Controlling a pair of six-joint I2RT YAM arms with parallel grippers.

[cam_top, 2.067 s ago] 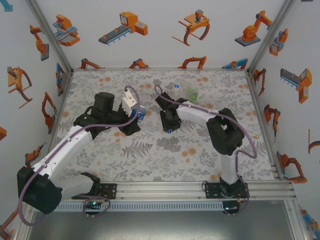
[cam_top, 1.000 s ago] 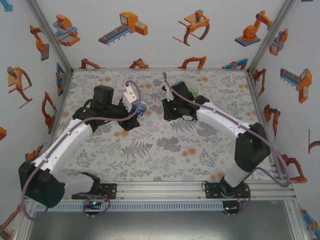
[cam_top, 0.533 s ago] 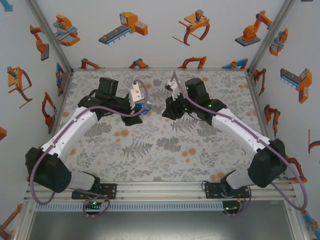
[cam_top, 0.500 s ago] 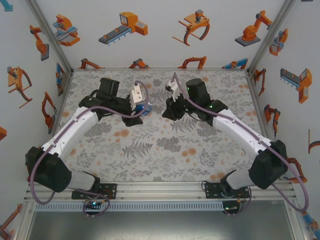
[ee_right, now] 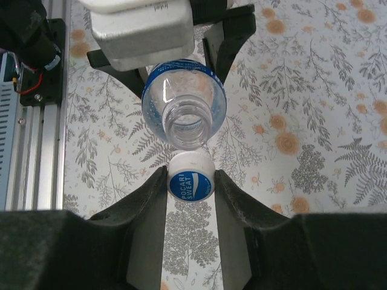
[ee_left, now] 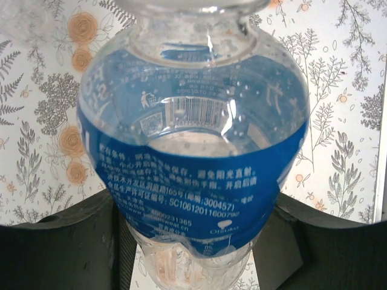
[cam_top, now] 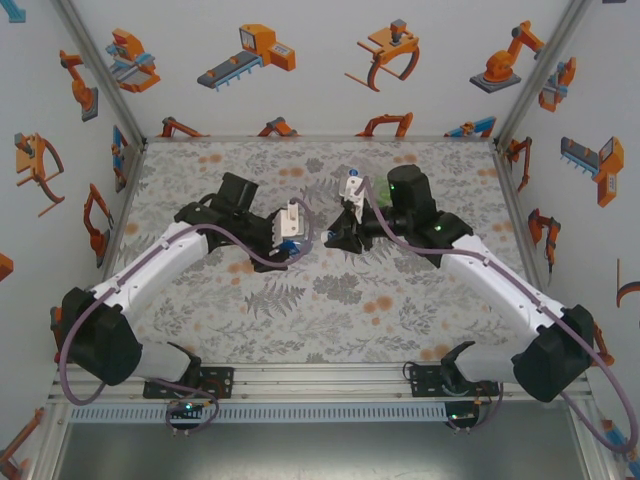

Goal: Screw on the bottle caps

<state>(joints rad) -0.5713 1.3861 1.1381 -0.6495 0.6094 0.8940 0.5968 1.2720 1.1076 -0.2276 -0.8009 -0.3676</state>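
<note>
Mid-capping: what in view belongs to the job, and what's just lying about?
Job: blue-label bottle (left end effector); blue-topped cap (right end effector); green-tinted bottle, waiting.
Lying about: floral table cover; wall stickers.

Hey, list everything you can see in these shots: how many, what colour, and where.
blue-label bottle: one, clear, uncapped, held over mid-table.
bottle cap: one, white with blue printed top, right at that bottle's mouth.
green bottle: one, green-tinted, far side, partly hidden by the right arm.
table: one, grey floral with orange blooms.
left gripper: black fingers, shut on the blue-label bottle.
right gripper: black fingers, shut on the bottle cap.
</note>
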